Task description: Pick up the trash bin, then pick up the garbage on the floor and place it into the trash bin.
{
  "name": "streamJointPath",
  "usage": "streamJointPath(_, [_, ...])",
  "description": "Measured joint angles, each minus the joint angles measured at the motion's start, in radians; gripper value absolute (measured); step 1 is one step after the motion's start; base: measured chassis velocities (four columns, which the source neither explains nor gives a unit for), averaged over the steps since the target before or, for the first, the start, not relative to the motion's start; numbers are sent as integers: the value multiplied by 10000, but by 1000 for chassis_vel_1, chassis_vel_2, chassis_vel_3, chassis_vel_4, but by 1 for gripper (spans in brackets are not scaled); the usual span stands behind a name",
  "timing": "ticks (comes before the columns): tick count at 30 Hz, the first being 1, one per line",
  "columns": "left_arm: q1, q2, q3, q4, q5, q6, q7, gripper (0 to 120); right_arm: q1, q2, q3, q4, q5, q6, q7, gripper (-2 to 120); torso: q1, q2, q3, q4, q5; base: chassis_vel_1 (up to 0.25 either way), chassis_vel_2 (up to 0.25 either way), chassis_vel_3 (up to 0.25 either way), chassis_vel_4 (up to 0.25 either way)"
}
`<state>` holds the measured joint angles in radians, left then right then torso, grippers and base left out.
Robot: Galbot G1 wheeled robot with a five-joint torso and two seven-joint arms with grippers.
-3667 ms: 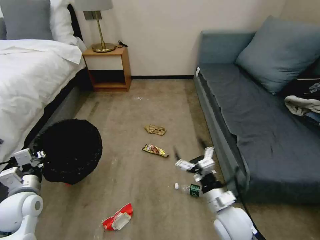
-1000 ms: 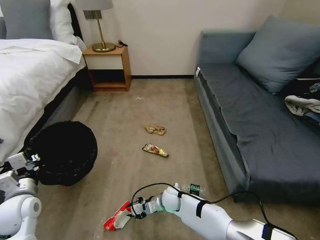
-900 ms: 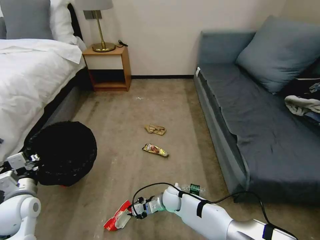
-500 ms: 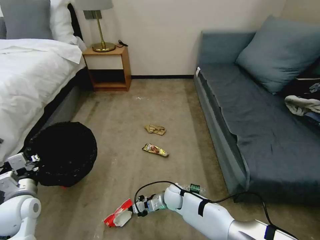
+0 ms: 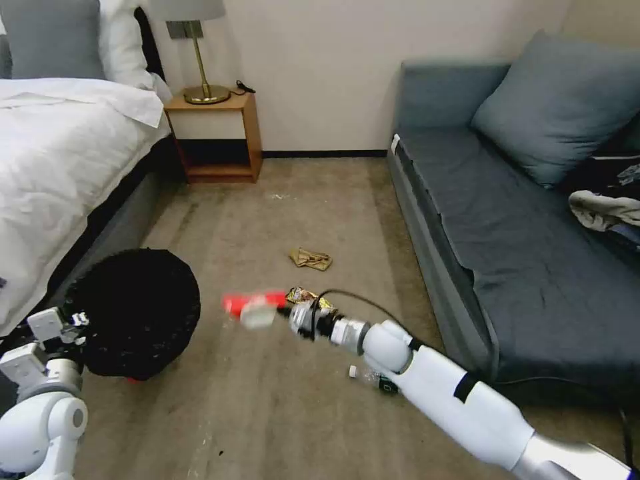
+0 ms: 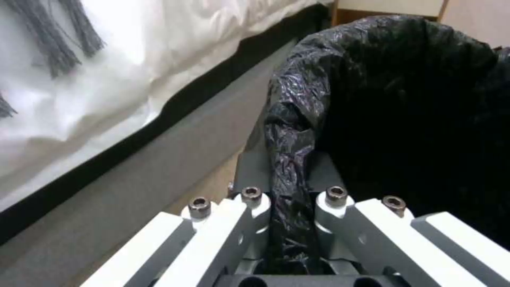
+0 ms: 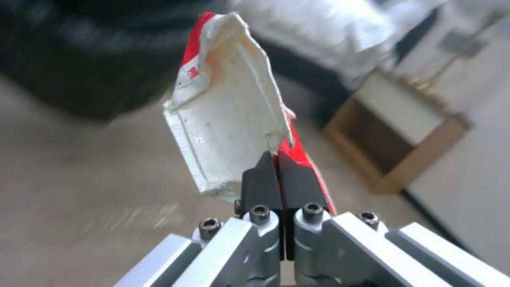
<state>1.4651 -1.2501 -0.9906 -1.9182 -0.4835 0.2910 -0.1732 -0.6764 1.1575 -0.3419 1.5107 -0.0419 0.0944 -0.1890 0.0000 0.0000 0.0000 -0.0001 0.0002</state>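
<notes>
While clamped in the right gripper by one end: red-and-white packet, above mid-floor, long axis pointing left toward the bin. Bin beside the bed's edge, its bag rim pinched tight in the left gripper. Gap between packet and bin mouth: short, leftward. On the floor: bottle, tan paper.

- We see the floor, a tan, streaked surface between the bed and the sofa.
- The crumpled tan paper lies on it mid-room.
- The gold snack wrapper lies just nearer us, partly covered.
- The clear plastic bottle with green label lies near the sofa base.
- The nightstand stands on it at the far wall.
</notes>
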Motion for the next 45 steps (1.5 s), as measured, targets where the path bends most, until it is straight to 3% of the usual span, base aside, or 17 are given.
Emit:
streamJointPath(5, [-24,-125,112,-52,128,-32,177,6,291,306,-190,623,342,-388,1047,0,0,0,0,1,-1,0,0,0,0])
streamJointPath(10, [-75,-206,137,-143,141,-137,365,5,645,680,-877,825,1234,-211,1527,0,-1,0,0,0,-2,0,0,0,0])
streamJointPath(12, [-94,-232,142,-146,146,-148,399,5,901,982,-1511,734,2065,144,1785,0,0,0,0,1,-2,0,0,0,0])
streamJointPath(13, [-110,-247,142,-145,148,-168,432,5,1238,1505,-2369,412,3153,767,2037,0,0,0,1,2,-4,0,0,0,0])
streamJointPath(14, [-110,-247,142,-145,148,-168,432,5,1238,1505,-2369,412,3153,767,2037,0,0,0,1,2,-4,0,0,0,0])
streamJointPath(17, [-128,-312,148,-222,139,-179,510,5,1665,2481,-3465,-350,4142,1679,2313,0,0,0,1,5,-5,0,0,0,0])
streamJointPath(23, [-60,-451,148,-516,113,-168,622,5,1888,3550,-3988,-1690,3922,2283,2517,0,0,0,1,2,-5,0,0,0,0])
streamJointPath(34, [81,-532,121,-808,47,-151,796,5,1804,3493,-3904,-2225,3602,2102,2742,0,0,0,0,-1,-3,0,0,0,0])
streamJointPath(45, [143,-571,70,-900,44,-129,815,5,1726,3330,-4018,-2007,3326,1418,2770,39,0,0,0,1,-3,0,0,0,0])
